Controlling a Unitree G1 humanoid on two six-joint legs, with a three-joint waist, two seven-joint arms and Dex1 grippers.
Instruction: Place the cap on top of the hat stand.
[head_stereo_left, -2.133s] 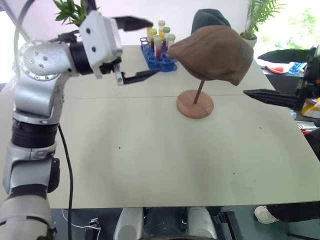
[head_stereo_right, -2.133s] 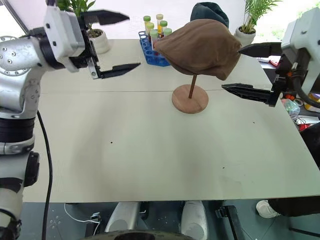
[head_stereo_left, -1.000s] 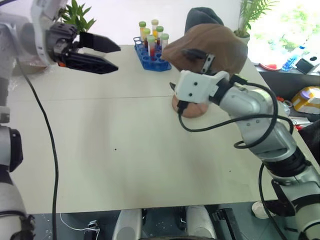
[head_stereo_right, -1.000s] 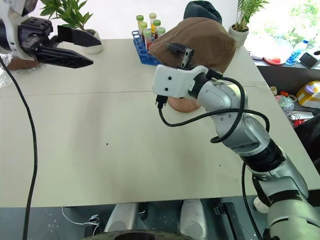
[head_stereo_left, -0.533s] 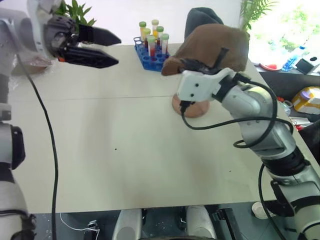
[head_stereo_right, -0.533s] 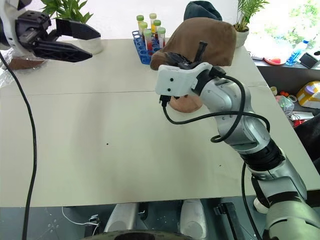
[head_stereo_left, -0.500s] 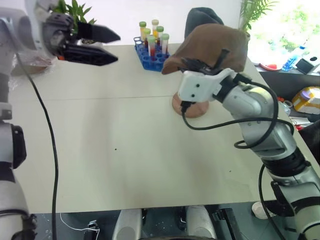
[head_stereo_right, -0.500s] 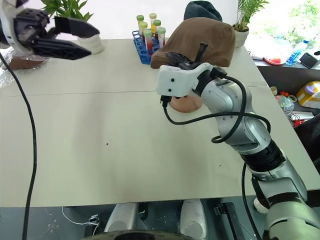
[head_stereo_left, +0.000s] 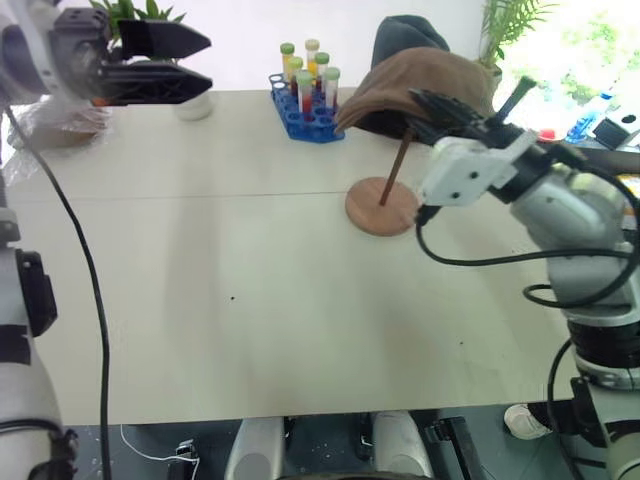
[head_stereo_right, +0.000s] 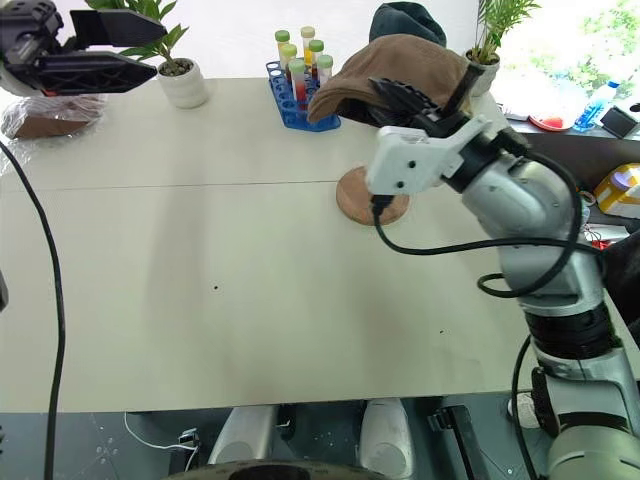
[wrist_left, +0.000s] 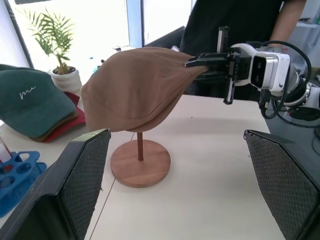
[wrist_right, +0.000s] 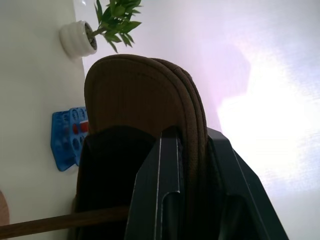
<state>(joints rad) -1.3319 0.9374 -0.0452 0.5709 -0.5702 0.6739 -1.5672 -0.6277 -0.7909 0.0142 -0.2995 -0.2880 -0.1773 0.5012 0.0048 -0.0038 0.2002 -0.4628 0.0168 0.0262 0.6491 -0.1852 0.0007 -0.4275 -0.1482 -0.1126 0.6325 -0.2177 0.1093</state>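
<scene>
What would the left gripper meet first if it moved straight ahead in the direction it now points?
Probably the cap on the hat stand. In the left wrist view the open left gripper faces it directly, with bare table between. Depth is unclear, so it might pass just beside it.

You see the cap (wrist_left: 137, 85) as soft, matt brown cloth with a felt-like nap. The hat stand (wrist_left: 140, 162) shows smooth, reddish wood in base and rod. The bench (head_stereo_left: 250, 290) is a pale, matt, smooth surface. The right gripper (wrist_left: 212, 61) pairs matt black jaws with a glossy white plastic housing. The test-tube rack (head_stereo_left: 310, 118) looks like glossy blue plastic.
</scene>
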